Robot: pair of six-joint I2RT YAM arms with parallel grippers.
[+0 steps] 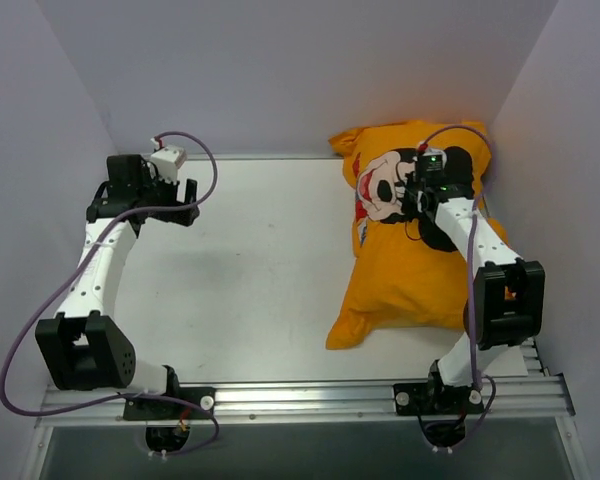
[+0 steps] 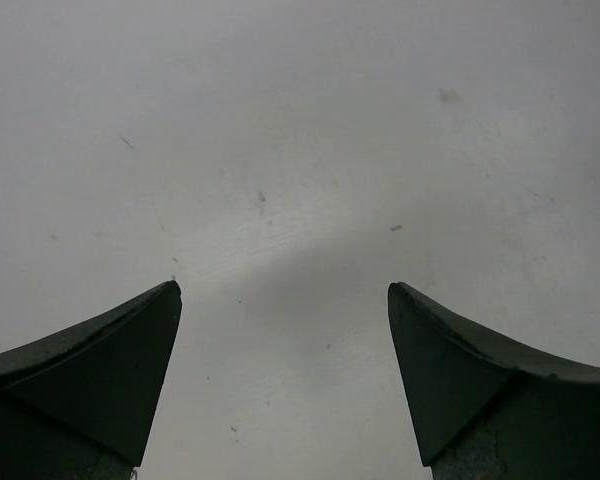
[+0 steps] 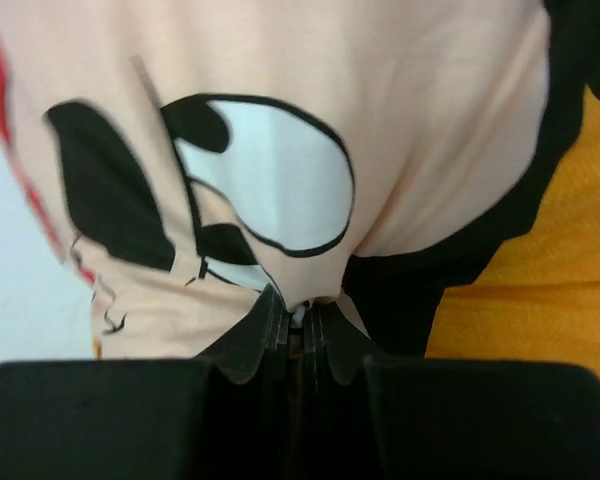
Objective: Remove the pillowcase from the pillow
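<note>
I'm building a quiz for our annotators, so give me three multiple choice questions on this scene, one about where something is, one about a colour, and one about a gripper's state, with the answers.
1. Where on the table does the pillowcase lie?
A. the left side
B. the right side
C. hanging over the near edge

2. What colour is its cloth around the cartoon face?
A. blue
B. green
C. orange-yellow

3. How is the right gripper?
A. shut on a fold of the pillowcase
B. wide open over bare table
C. shut in mid-air, touching nothing

Answers: 1 B, the top view shows it there. 2 C, orange-yellow surrounds the print. 3 A, the wrist view shows cloth pinched in its closed jaws.
</note>
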